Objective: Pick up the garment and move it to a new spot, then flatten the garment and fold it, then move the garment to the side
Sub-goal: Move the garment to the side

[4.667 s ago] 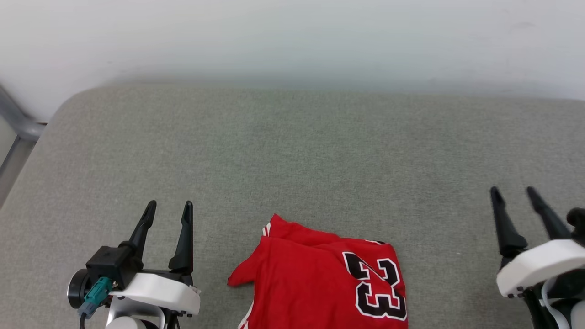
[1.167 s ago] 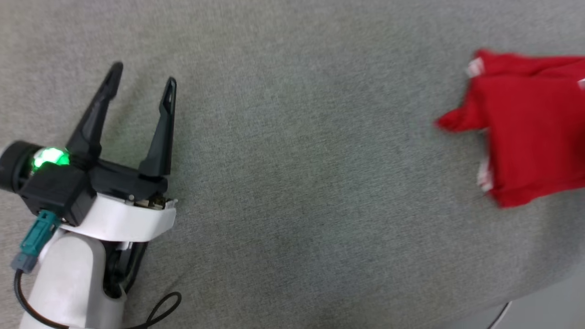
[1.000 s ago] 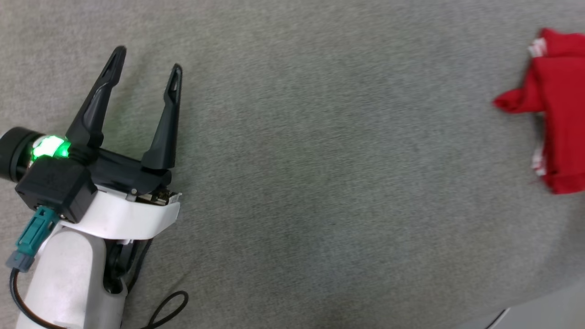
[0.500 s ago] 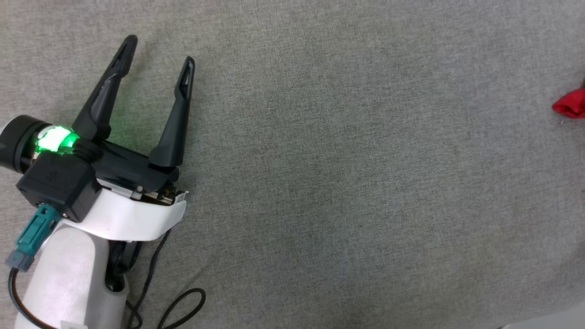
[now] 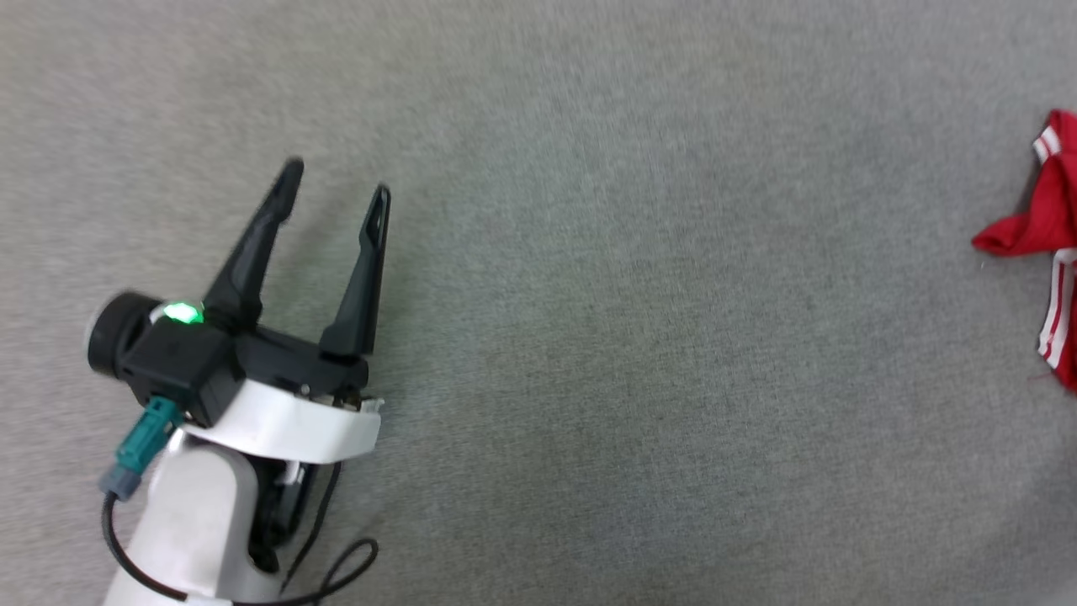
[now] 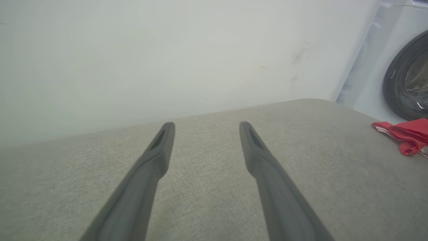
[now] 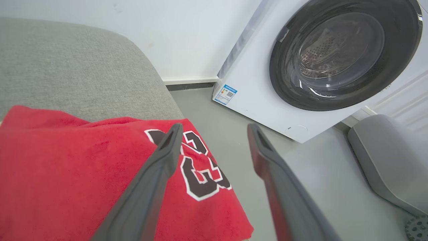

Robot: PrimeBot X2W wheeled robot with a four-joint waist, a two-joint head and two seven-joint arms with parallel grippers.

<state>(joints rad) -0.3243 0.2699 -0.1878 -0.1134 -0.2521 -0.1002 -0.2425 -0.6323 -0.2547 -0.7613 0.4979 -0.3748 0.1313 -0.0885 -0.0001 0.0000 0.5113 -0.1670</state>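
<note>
Two digits are about all the writing you can actually read: a black "23" outlined in white on the red garment (image 7: pixel 67 167), seen from the right wrist view; one finger of the right gripper (image 7: pixel 214 127) crosses in front of the 2, so part of it is hidden. The only other label is a small blue-and-white sticker (image 7: pixel 225 94) on the lower corner of the washing machine (image 7: pixel 267 110); way too small to read.

Surface-wise it's a grey woven fabric pad (image 5: pixel 631 337) with a rounded corner; plain white wall (image 6: pixel 167 60) behind it with a few faint scuffs; grey floor (image 7: pixel 317 167) beside it; a white skirting board (image 7: pixel 189 81) along the foot of the wall. The machine is white with a big dark round door (image 7: pixel 337 50) and stands on the floor just off the pad's end; a grey rounded thing (image 7: pixel 384 157) sits next to it, can't tell what.

The garment lies folded over on the end of the pad nearest the machine. In the head view a bit of red cloth with red-and-white stripe trim pokes in at the right edge, well apart from the left gripper (image 5: pixel 336 178). That one has its fingers spread wide over bare fabric with nothing between them; a green light (image 5: pixel 181 314) glows at its wrist, with a teal plug (image 5: pixel 143 425) below. The right gripper's fingers are spread wide too, over the garment and gripping nothing; whether they touch the cloth I can't tell.
</note>
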